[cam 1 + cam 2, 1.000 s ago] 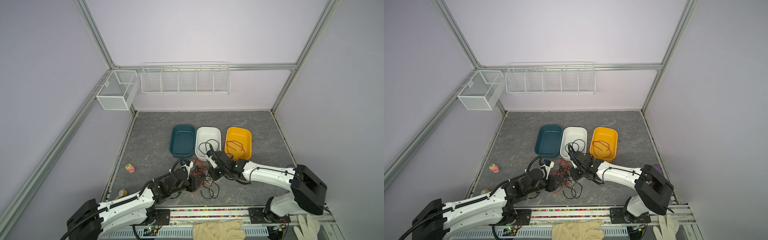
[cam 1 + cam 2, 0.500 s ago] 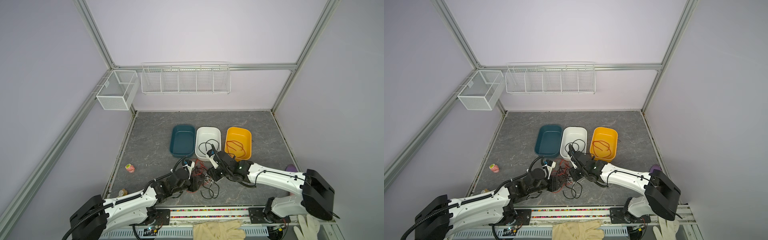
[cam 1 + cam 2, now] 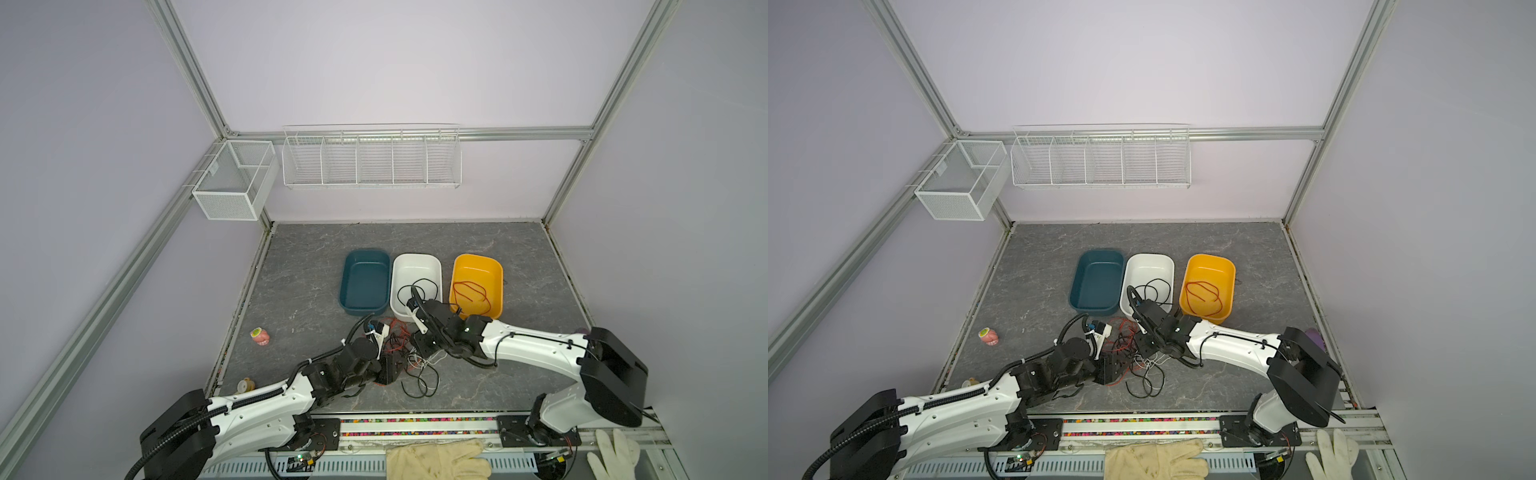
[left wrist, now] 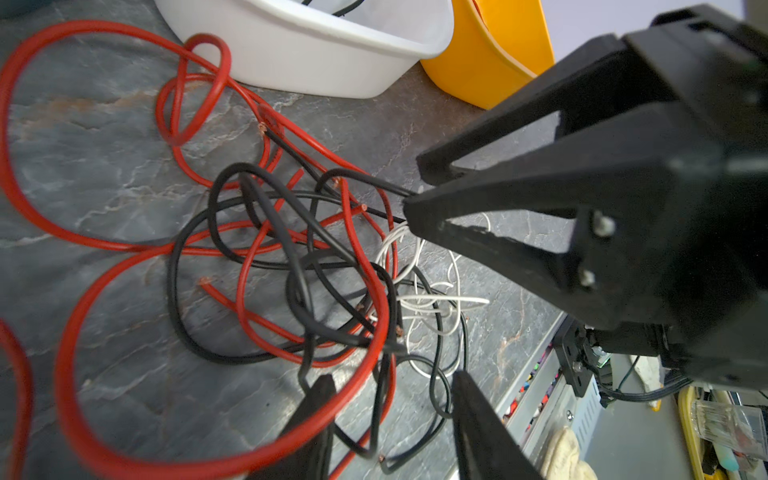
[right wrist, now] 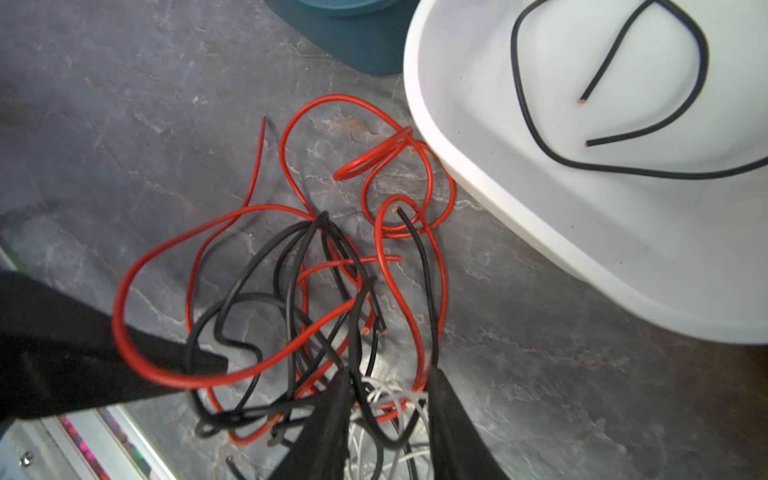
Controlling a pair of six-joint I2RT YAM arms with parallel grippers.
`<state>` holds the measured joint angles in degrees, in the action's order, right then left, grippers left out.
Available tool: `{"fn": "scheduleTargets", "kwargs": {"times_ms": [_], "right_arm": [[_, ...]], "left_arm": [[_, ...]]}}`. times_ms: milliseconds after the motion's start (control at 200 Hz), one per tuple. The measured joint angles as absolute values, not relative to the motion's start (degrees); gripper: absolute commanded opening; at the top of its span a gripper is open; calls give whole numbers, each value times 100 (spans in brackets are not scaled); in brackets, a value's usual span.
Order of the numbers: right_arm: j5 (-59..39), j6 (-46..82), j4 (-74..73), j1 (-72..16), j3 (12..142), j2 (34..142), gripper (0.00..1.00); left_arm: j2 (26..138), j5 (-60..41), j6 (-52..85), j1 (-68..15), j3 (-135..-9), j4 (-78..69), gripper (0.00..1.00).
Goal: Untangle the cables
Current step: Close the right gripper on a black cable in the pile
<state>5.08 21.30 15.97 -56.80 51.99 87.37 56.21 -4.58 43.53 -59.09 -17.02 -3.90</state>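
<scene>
Top views show partial completion: one thin black cable (image 3: 398, 293) in the white plastic tub (image 3: 415, 257), one red cable (image 3: 469, 283) in the orange tub (image 3: 478, 257), and the remaining red, black and white cables (image 4: 316, 266) tangled on the grey tabletop (image 3: 311, 270) between the left gripper (image 4: 390, 382) and right gripper (image 5: 388, 374), both jaws partly open astride strands.

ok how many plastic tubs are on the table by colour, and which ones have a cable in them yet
teal tub: 1, no cable visible in it
white tub: 1, a black cable lies inside
yellow tub: 1, a red cable lies inside
total: 3 tubs, 2 of them with a cable
</scene>
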Motion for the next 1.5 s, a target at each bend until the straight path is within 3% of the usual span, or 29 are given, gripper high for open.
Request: {"fn": "scheduleTargets", "kwargs": {"times_ms": [195,555,1099,1504], "right_arm": [[615,2051,1603,-5684,5229,8903,13],[585,1962,1844,-5714,5231,7953,6],[104,1898,2576,-5787,5592,6191,7],[-113,1772,3221,-5787,6283,5537,6]], "left_arm": [[5616,-456,4353,-5909,-1695,-388,46],[6042,-506,4440,-5909,-1614,-648,46],[6746,-781,4442,-5909,-1625,-1114,44],[6751,-784,4466,-5909,-1623,-1306,43]]}}
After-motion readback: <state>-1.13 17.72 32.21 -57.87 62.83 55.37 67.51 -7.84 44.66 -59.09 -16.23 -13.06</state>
